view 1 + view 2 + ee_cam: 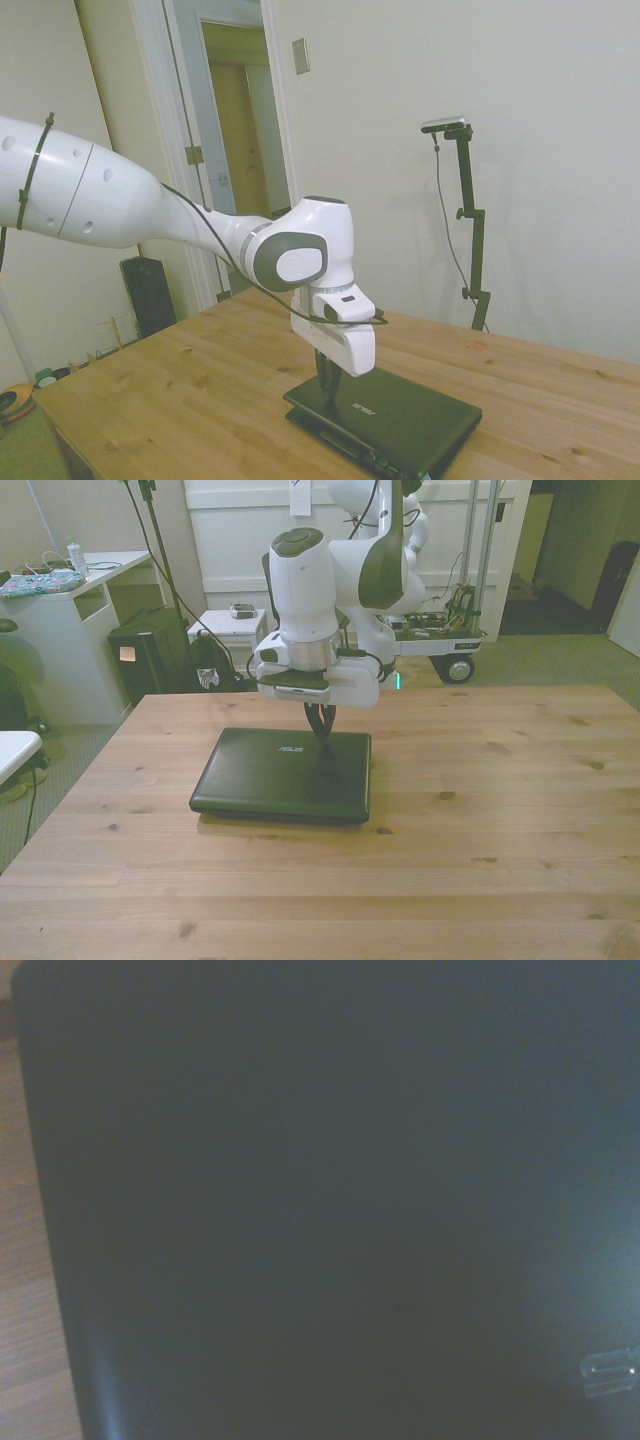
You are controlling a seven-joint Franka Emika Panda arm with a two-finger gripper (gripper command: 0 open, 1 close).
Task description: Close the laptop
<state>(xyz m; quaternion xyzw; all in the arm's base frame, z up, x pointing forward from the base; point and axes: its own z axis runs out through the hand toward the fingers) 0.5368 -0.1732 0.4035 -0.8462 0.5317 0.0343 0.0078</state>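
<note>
Fingers [322, 730] beside closed laptop's [270, 780] ASUS logo [291, 748]

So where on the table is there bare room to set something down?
Bare wood lies between the laptop and the table's near edge, and on the front view's right of the laptop. Crowded only over the closed lid, where the gripper stands.
</note>
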